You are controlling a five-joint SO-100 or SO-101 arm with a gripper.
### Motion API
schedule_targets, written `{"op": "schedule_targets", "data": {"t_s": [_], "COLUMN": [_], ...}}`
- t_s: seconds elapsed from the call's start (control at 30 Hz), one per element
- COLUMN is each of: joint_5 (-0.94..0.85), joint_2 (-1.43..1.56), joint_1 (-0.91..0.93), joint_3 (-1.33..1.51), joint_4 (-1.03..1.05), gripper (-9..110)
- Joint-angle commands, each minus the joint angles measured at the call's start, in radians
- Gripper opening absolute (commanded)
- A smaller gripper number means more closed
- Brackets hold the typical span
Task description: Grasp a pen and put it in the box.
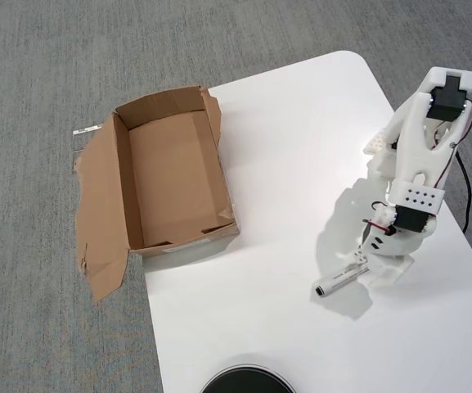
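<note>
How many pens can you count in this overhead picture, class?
1. The pen lies on the white table, right of the box, its far end hidden under the gripper.

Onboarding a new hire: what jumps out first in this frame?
The white arm at the overhead view's right, its pincer down over one end of the pen on the white table. Next, the empty brown box with ragged flaps, hanging over the table's left edge above grey carpet. A round black object peeks in at the bottom.
</note>
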Motion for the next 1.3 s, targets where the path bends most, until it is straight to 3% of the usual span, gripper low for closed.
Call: {"op": "schedule_targets", "data": {"t_s": [0.0, 0.3, 1.1, 1.27], "joint_5": [0.004, 0.004, 0.004, 0.004], "joint_2": [-0.029, -0.081, -0.126, -0.126], "joint_1": [-0.001, -0.001, 0.008, 0.01], "joint_3": [-0.018, -0.001, -0.002, -0.002], "joint_4": [-0.015, -0.117, -0.12, -0.12], "gripper": [22, 22, 21, 14]}}
